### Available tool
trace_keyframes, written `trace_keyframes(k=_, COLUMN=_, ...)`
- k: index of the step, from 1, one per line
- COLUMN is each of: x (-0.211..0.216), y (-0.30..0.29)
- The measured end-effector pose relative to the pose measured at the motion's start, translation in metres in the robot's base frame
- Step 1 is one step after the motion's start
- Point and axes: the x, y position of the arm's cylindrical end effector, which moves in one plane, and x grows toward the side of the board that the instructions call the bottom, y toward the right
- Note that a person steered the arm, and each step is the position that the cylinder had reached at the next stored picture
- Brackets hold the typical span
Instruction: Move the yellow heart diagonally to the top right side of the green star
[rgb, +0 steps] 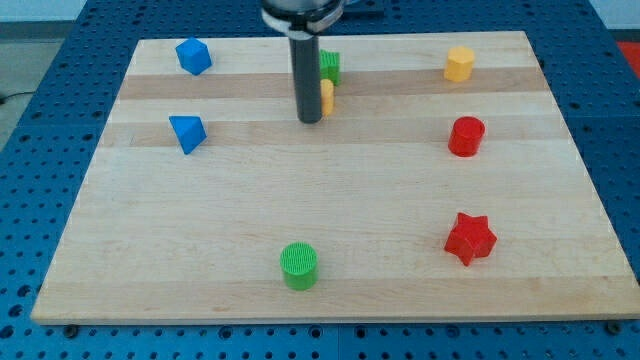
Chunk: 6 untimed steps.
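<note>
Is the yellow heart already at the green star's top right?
No. The yellow heart sits just below the green star, toward the view's bottom. Both are partly hidden behind my rod, and my tip is at the heart's left edge.

Pretty bright, even overhead light on the wooden board, no real glare. Blocks only throw small soft shadows. Focus is decent throughout, just slightly soft toward the top edge.

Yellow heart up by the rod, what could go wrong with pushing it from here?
1. My tip sits right against the yellow heart, which the rod mostly hides, so contact is hard to judge.
2. The green star sits just above the heart; an upward push may shove it too.
3. Both lie near the board's top edge, so either could slide off.
</note>
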Motion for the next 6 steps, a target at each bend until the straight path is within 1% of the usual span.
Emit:
trace_keyframes(k=1, x=0.01, y=0.002)
trace_keyframes(k=2, x=0.003, y=-0.043)
trace_keyframes(k=3, x=-0.009, y=-0.013)
trace_keyframes(k=5, x=-0.065, y=0.071)
trace_keyframes(k=6, x=-0.079, y=0.102)
